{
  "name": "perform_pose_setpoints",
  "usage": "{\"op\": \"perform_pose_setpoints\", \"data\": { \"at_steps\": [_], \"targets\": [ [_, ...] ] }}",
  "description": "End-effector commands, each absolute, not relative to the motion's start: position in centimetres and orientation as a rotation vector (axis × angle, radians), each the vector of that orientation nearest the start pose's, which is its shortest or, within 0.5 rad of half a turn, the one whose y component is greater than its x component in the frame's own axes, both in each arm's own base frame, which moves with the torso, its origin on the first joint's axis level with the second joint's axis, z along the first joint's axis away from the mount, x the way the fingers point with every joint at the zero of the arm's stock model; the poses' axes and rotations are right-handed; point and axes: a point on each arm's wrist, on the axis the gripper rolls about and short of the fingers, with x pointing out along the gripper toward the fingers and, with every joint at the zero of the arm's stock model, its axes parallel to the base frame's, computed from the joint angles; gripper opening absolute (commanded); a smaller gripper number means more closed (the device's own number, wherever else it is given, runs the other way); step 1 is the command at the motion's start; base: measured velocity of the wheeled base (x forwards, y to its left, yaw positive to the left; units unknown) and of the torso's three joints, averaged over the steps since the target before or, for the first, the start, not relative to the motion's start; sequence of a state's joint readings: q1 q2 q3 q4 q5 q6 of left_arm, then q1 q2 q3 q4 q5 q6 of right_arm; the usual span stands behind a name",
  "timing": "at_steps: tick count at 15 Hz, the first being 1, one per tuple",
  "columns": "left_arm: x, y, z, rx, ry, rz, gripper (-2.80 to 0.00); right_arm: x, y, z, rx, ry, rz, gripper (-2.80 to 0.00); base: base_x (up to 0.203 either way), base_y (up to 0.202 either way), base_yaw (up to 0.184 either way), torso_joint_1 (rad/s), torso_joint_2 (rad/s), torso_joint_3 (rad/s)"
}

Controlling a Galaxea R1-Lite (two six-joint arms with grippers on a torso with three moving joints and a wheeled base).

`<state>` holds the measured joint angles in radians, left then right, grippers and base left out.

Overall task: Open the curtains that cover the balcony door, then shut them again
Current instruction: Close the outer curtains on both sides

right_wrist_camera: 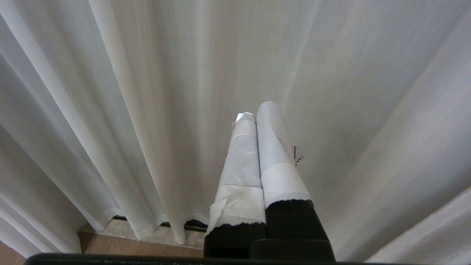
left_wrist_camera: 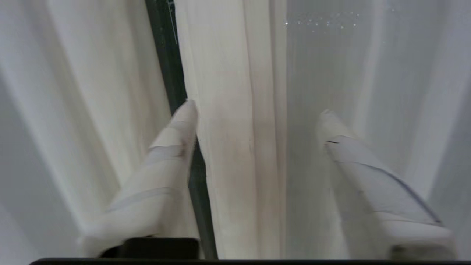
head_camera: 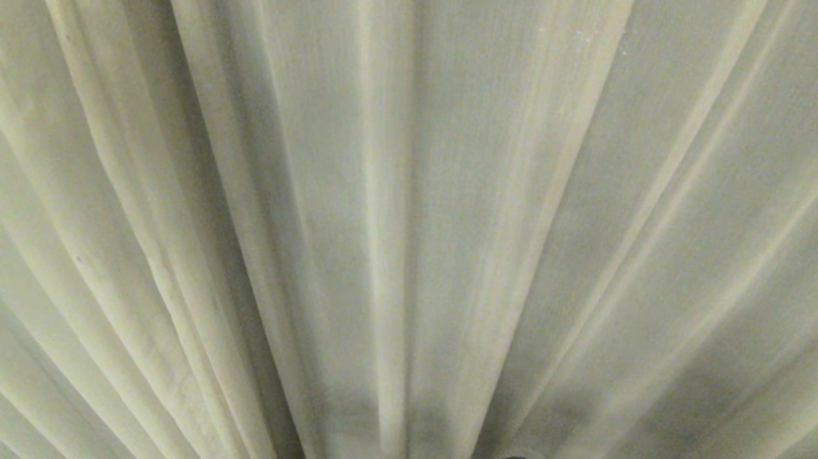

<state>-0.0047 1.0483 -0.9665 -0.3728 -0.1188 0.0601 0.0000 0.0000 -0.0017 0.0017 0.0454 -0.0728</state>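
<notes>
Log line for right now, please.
left gripper: jaws open, astride curtains fold | right gripper: shut, empty

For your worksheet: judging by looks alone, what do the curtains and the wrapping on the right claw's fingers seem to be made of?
The curtains: thin, matte, off-white woven cloth, probably sheer; a fine vertical weave shows, specks of light come through it, and it falls in soft pleats.
The wrapping on the right claw fingers: likely pale matte tape or paper; overlapping bands, a torn lower edge and a loose tab show over black parts.
</notes>
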Motion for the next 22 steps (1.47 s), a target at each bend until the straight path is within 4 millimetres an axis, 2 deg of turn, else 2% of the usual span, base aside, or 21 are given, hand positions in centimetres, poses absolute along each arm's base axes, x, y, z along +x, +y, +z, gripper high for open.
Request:
{"op": "perform_pose_setpoints", "data": {
  "at_steps": [1, 4, 6, 9, 14, 15, 18, 22],
  "targets": [
    [16.7, -0.3, 35.4, 0.071, -0.264, -0.117, 0.0, -2.3, 0.1, 7.6, -0.074, 0.0, 0.046, -2.8, 0.0, 0.0, 0.0, 0.0, 0.0, 0.0],
    [20.8, -0.4, 36.4, 0.068, -0.333, -0.118, 0.0, -2.3, 0.1, 7.6, -0.074, 0.0, 0.046, -2.8, 0.0, 0.0, 0.0, 0.0, 0.0, 0.0],
    [22.8, -0.7, 37.5, 0.068, -0.379, -0.125, 0.0, -2.3, 0.1, 7.6, -0.074, 0.0, 0.046, -2.8, 0.0, 0.0, 0.0, 0.0, 0.0, 0.0],
    [24.8, -1.3, 38.0, 0.05, -0.395, -0.153, 0.0, -2.3, 0.1, 7.6, -0.074, -0.001, 0.046, -2.8, 0.0, 0.0, 0.0, 0.0, 0.0, 0.0],
    [28.1, -1.6, 37.5, 0.043, -0.415, -0.159, 0.0, -2.3, 0.1, 7.6, -0.074, 0.0, 0.046, -2.8, 0.0, 0.0, 0.0, 0.0, 0.0, 0.0],
    [28.8, -1.7, 37.5, 0.043, -0.42, -0.157, -2.8, -2.3, 0.1, 7.6, -0.074, -0.001, 0.046, -2.8, 0.0, 0.0, 0.0, 0.0, 0.0, 0.0],
    [30.2, -1.7, 37.0, 0.043, -0.416, -0.149, -2.8, -2.3, 0.1, 7.6, -0.074, 0.0, 0.046, -2.8, 0.0, 0.0, 0.0, 0.0, 0.0, 0.0],
    [30.9, -1.4, 36.9, 0.045, -0.419, -0.139, -2.8, -2.3, 0.1, 7.6, -0.074, 0.0, 0.046, -2.8, 0.0, 0.0, 0.0, 0.0, 0.0, 0.0]
  ]
}}
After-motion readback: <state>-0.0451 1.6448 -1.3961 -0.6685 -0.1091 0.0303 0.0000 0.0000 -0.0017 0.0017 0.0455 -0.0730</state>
